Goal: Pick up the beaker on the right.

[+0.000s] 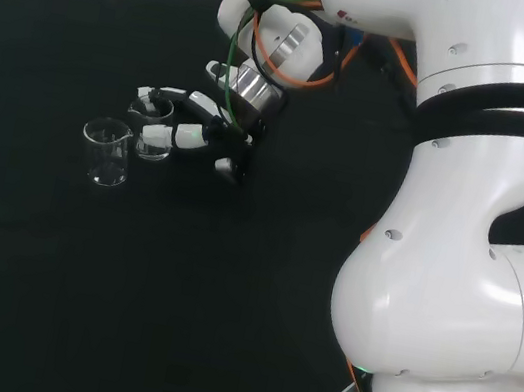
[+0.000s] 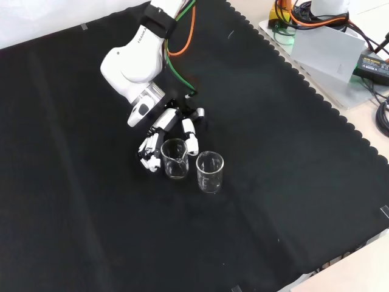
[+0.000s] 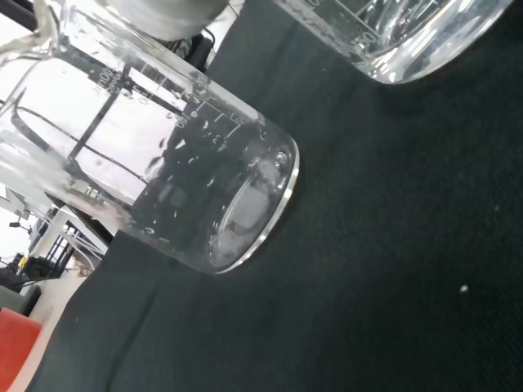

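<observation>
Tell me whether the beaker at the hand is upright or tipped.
Upright. The beaker stands on its base on the cloth, rim up, with the hand curled around it.

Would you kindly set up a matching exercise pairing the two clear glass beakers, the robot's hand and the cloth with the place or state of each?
Things:
1. Clear glass beaker near the hand
2. Clear glass beaker farther from the hand
3. Black and white hand
4. Black cloth

Place or state:
A. Covers the bench
B. Stands upright, apart from the hand
C. Fingers reach around a beaker
D. Stands between the fingers

Pairs: 1-D, 2-B, 3-C, 4-A
</observation>
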